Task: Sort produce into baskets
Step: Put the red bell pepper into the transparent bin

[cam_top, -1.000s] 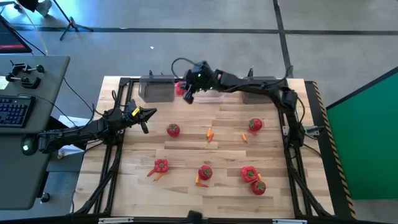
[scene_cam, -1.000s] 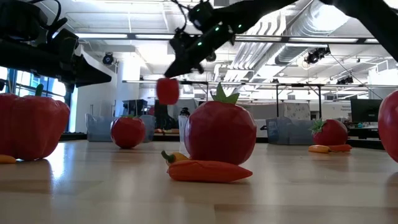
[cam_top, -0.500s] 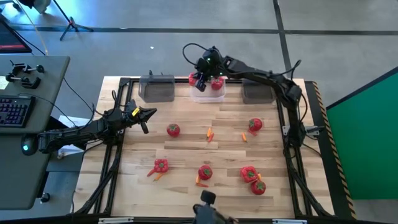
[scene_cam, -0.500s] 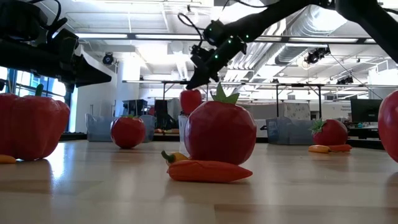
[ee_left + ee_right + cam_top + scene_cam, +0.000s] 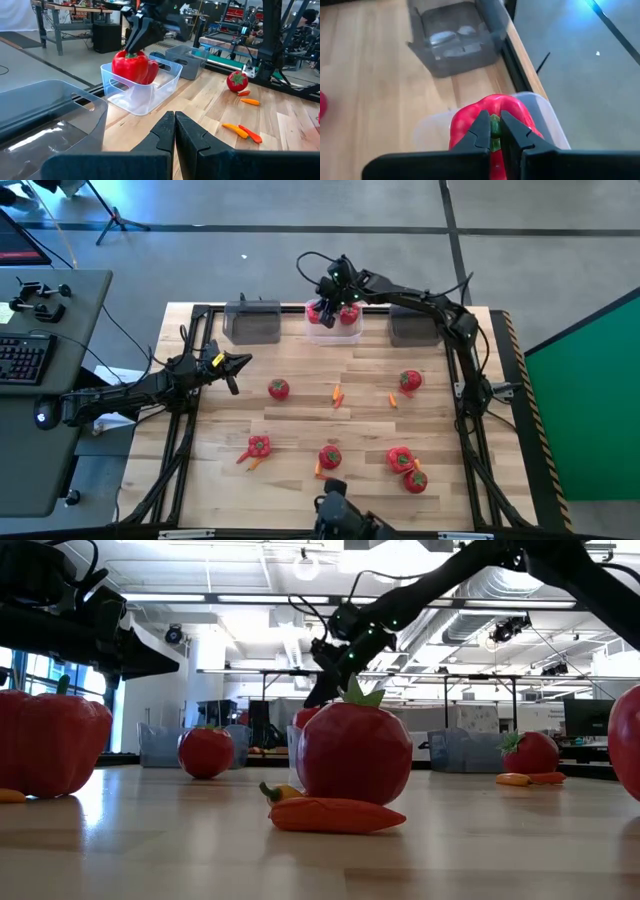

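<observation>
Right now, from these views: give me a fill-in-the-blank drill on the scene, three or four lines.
1. The right end effector grips a red ____ by its stem.
2. That item hangs over the ____ bin, between two grey bins.
3. The left end effector is ____ and holds nothing.

Missing words: pepper; clear; shut
</observation>
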### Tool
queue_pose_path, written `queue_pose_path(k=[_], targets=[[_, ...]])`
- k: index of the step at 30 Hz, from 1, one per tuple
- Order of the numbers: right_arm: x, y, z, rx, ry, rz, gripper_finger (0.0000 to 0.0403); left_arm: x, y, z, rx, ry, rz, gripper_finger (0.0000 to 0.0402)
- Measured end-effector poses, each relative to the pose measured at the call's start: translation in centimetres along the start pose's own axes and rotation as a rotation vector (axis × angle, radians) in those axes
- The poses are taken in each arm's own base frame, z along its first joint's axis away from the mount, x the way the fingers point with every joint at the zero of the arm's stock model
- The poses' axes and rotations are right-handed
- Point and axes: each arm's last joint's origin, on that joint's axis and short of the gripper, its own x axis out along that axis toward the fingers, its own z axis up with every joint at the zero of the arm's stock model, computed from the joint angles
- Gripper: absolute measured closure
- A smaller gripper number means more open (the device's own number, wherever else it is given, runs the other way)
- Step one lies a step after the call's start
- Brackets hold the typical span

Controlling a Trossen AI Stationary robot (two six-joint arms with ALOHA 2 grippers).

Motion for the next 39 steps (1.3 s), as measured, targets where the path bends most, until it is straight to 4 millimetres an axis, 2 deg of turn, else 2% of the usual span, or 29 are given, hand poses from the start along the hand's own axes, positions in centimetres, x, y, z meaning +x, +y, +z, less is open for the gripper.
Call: queue_pose_path(k=[9,18,30,34,39], targets=[[1.8,-1.0,-1.2,0.012,0.012,-0.005,0.0402,0.0,0.0,0.0,-0.009,0.0,0.0,0.0401],[1.4,-2.6,-1.5,0.072,-0.011,-0.036,0.0402,0.0,0.0,0.0,0.0,0.002,-0.011,0.0402],[2.9,-2.5,-2.3,0.081,0.002,-0.02,0.0402,0.0,-0.1,0.0,-0.001,0.003,-0.018,0.0401],[2.9,-2.5,-2.4,0.091,0.008,-0.024,0.0384,0.0,-0.1,0.0,-0.001,0.003,-0.019,0.0401],[2.9,-2.6,-2.7,0.102,0.05,-0.072,0.0338,0.0,-0.1,0.0,-0.001,0.003,-0.019,0.0402]])
